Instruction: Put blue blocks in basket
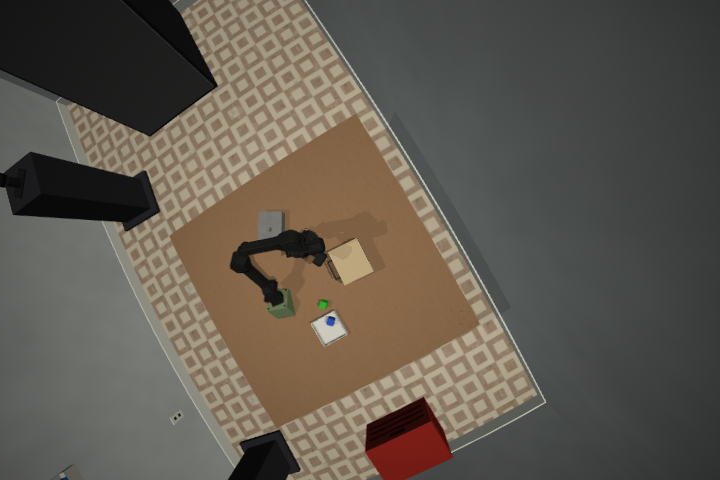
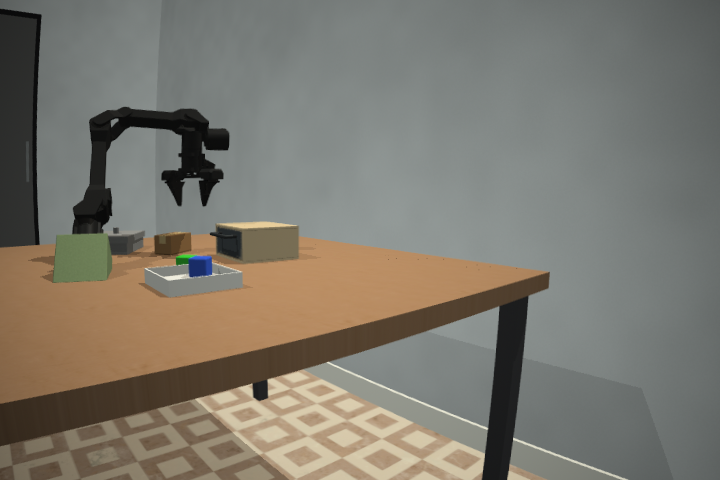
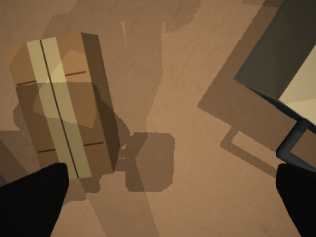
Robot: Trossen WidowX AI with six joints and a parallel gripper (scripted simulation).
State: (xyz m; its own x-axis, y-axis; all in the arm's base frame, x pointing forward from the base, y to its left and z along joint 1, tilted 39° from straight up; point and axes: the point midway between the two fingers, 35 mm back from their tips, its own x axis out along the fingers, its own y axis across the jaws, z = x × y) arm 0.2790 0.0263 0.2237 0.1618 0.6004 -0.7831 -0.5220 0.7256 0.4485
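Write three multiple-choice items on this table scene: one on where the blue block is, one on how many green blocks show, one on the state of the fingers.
1. Where is the blue block?
A. Inside the white basket
B. On top of the tan drawer unit
C. Between the fingers

2. How many green blocks show on the table?
A. None
B. One
C. Three

3. How do the fingers stand?
A. Shut on the cardboard box
B. Shut on nothing
C. Wide open, holding nothing

Answers:
1. A, since the exterior view shows the blue block within the basket's walls.
2. B, since a single green block lies beside the basket in the top view.
3. C, since the gripper hangs high above the table with its tips spread apart and nothing between them.
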